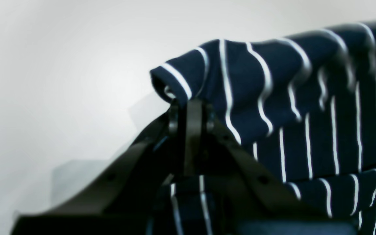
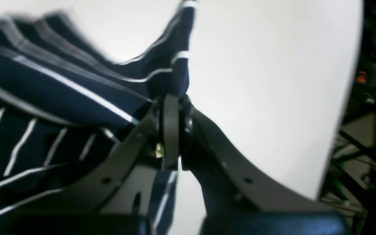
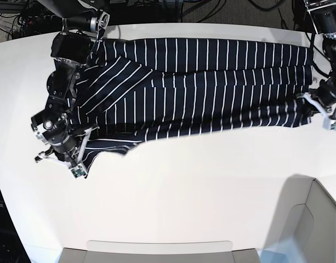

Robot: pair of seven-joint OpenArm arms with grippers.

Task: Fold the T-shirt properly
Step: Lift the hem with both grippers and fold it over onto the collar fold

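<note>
While gripped both ends, T-shirt (image 3: 200, 87) lies crosswise — left-to-right

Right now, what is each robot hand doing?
Left gripper: shut on the T-shirt.
Right gripper: shut on the T-shirt too.

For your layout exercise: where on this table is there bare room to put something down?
Bare: the table from the T-shirt hem to the near edge. Crowded: the far side, where the shirt lies and the left gripper and right gripper pinch it.
</note>
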